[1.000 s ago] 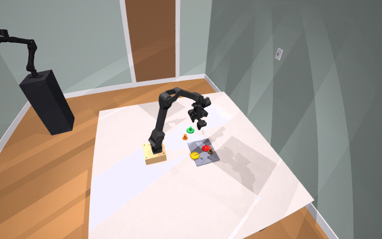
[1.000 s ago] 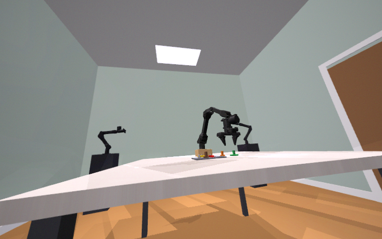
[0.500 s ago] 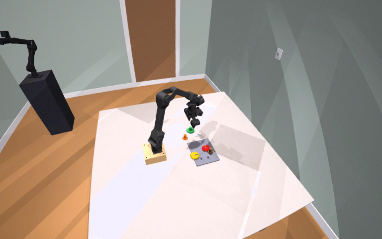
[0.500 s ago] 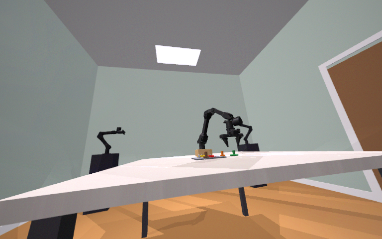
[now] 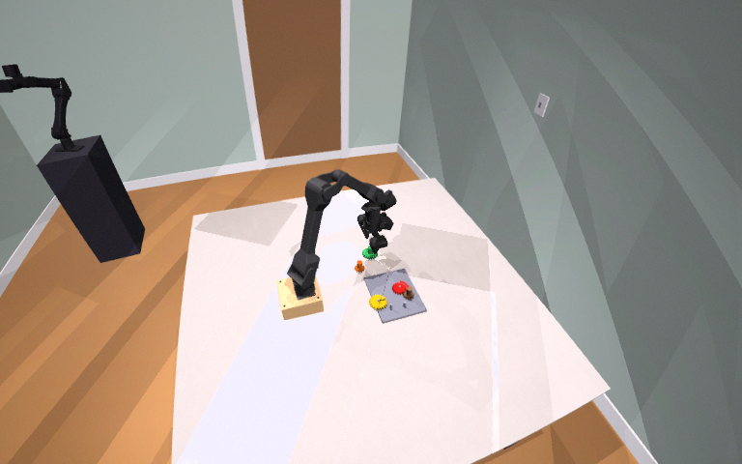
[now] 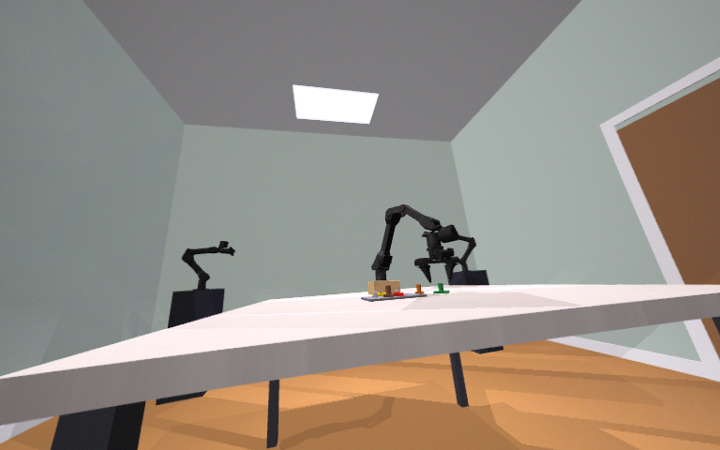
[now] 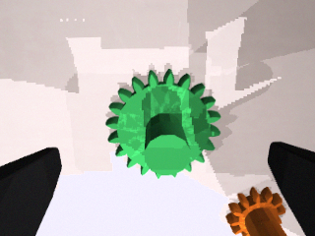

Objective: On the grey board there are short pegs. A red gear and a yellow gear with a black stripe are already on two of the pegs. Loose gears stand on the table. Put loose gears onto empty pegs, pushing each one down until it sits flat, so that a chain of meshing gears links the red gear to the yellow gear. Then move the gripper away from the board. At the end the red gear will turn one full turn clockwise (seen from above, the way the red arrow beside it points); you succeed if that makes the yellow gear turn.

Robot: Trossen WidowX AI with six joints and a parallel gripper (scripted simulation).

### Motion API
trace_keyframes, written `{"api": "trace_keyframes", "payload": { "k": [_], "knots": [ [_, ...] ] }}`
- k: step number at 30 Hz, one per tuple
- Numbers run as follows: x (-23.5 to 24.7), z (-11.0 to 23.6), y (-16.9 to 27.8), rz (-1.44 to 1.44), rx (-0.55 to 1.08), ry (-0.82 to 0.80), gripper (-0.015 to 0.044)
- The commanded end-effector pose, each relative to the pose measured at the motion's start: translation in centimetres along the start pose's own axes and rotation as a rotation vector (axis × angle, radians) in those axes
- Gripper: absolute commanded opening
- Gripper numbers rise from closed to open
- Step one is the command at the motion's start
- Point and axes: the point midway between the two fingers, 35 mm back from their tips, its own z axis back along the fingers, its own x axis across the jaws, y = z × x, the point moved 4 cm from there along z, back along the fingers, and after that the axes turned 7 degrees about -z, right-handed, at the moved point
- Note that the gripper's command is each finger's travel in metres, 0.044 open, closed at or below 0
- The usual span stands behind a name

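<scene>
My gripper (image 6: 440, 281) (image 7: 165, 155) is open and empty, above the green gear (image 5: 367, 253) (image 6: 441, 291) (image 7: 130, 123). The green gear stands on the table with its knob up, between the fingers as seen in the wrist view. The smaller orange gear (image 5: 358, 267) (image 6: 418, 290) (image 7: 258, 216) stands on the table near it, beside the right finger in the wrist view. On the grey board (image 5: 379, 282) are the red gear (image 5: 396, 287), the yellow gear (image 5: 376, 304) and a small brown gear (image 5: 408, 293) (image 6: 388, 291) close beside the red one. Two bare pegs show, one (image 5: 390, 307) nearer the yellow gear and another (image 5: 404, 304).
The arm's wooden base block (image 5: 301, 308) (image 6: 391, 286) stands left of the board in the top view. The board and the loose gears rest on the pale table (image 5: 415, 383). Other black arms on dark pedestals (image 5: 93, 202) stand away from the table.
</scene>
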Motion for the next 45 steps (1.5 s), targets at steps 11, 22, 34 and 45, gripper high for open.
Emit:
{"api": "trace_keyframes", "payload": {
  "k": [11,22,34,45],
  "knots": [
    [-0.1,-1.7,0.3,-0.005,0.008,0.002,0.044],
    [-0.1,-1.7,0.3,-0.005,0.008,0.002,0.0177],
    [-0.1,-1.7,0.3,-0.005,0.008,0.002,0.0],
    [0.2,0.5,-0.3,-0.005,0.008,0.002,0.0]
  ]
}}
